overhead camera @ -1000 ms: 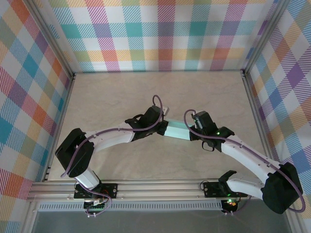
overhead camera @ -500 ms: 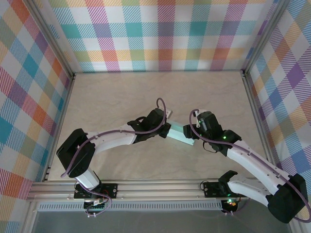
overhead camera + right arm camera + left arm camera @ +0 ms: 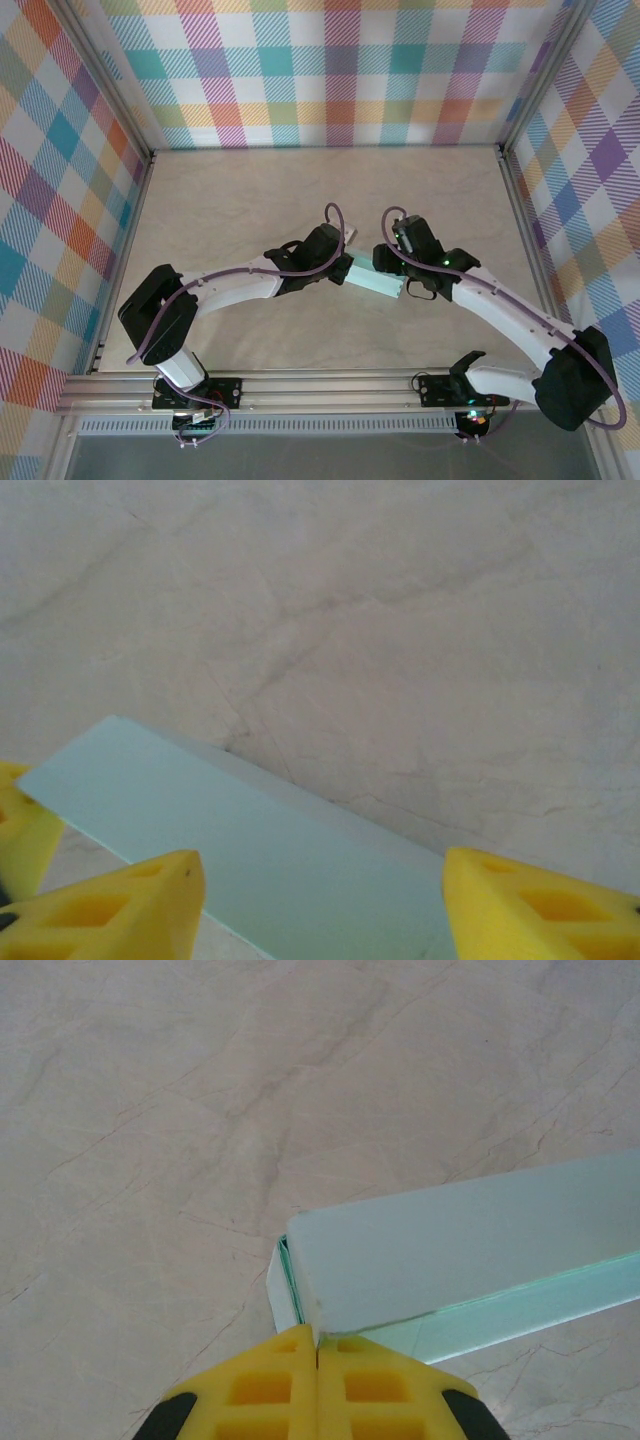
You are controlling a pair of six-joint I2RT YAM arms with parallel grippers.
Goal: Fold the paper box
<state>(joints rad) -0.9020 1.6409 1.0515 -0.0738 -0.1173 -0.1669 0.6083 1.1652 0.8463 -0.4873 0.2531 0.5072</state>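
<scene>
The paper box (image 3: 380,284) is a pale mint-green, long shallow box lying near the table's middle between my two arms. My left gripper (image 3: 349,269) is at its left end. In the left wrist view its yellow fingers (image 3: 260,1390) are pressed together on the box's near corner edge, and the box (image 3: 470,1250) runs off to the right. My right gripper (image 3: 389,263) hovers over the box's right part. In the right wrist view its yellow fingertips (image 3: 130,900) stand wide apart on either side of the box's flat top (image 3: 260,840), gripping nothing.
The pale marble tabletop (image 3: 250,200) stretches around the box. Plaid walls (image 3: 340,70) close the back and both sides, and an aluminium rail (image 3: 320,385) runs along the near edge by the arm bases.
My right gripper has gone from shut to open and shifted left over the box. The box and my left gripper have moved slightly right and nearer.
</scene>
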